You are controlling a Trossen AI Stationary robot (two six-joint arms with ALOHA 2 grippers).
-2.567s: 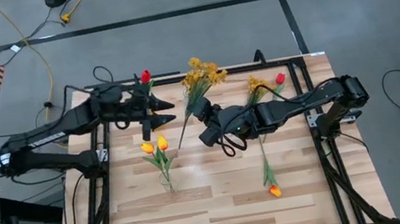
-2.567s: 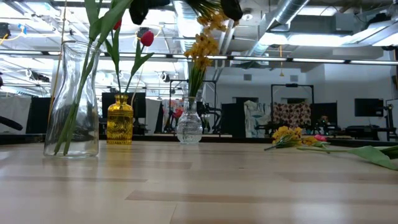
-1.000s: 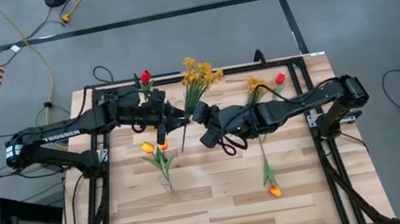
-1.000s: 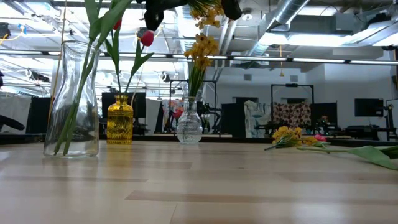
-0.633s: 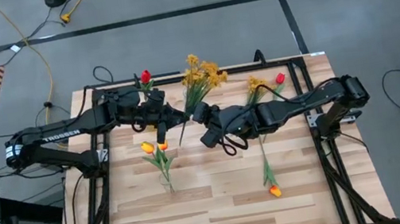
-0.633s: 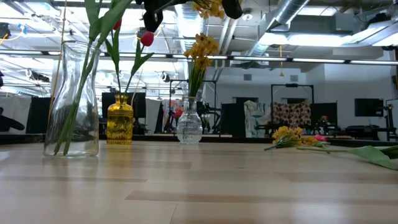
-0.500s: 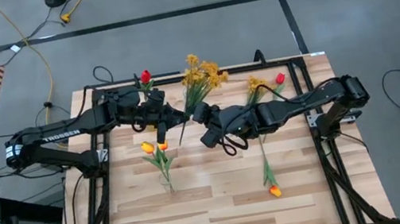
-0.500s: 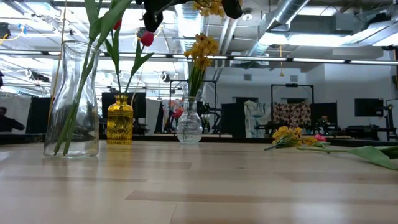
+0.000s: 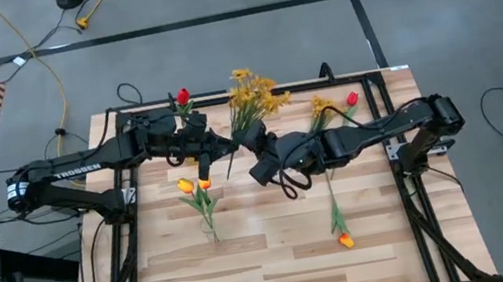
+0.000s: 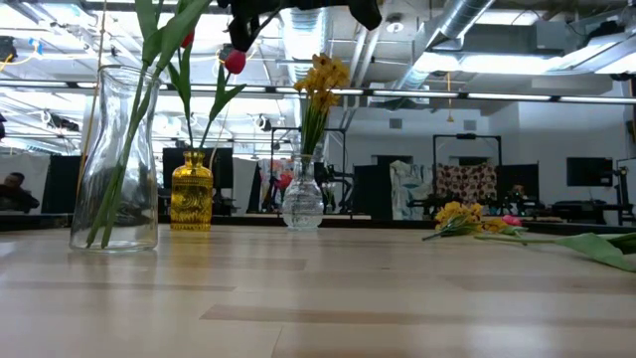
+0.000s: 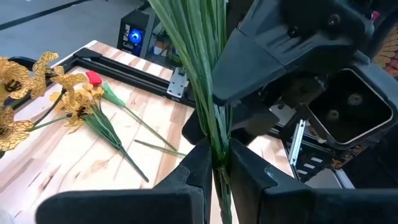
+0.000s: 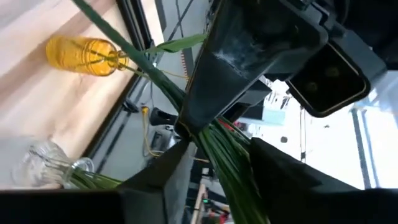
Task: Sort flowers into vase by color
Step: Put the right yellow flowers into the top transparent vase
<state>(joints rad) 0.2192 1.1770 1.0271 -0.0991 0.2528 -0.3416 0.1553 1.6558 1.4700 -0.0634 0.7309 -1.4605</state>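
Flowers sit in groups on a wooden table (image 9: 280,258). A mustard-yellow spray bunch (image 9: 251,95) hangs mid-air near the table's far-centre edge, blossoms toward the far side, stems running diagonally back toward the near-left. The left gripper (image 9: 222,149) is clenched on those stems; its wrist view shows the left fingers (image 11: 186,180) pinching the green stems (image 11: 208,93) tight. The right gripper (image 9: 249,139) sits just beside it w/ the stems between its fingers (image 12: 165,180), which stand apart around them, released.

Counts: 3 vases. A tall clear vase (image 10: 114,159) holds 2 yellow-orange tulips (image 9: 193,184), stems roughly upright. An amber vase (image 10: 193,192) holds 2 red tulips (image 9: 183,97). A small clear vase (image 10: 302,199) holds 1 yellow spray (image 10: 320,80).

Lying flat on the right side: 1 small yellow spray (image 9: 321,108) w/ 1 red tulip (image 9: 351,99) near the far-right corner, and 1 orange tulip (image 9: 345,239), long axis far-to-near, head toward the near edge.
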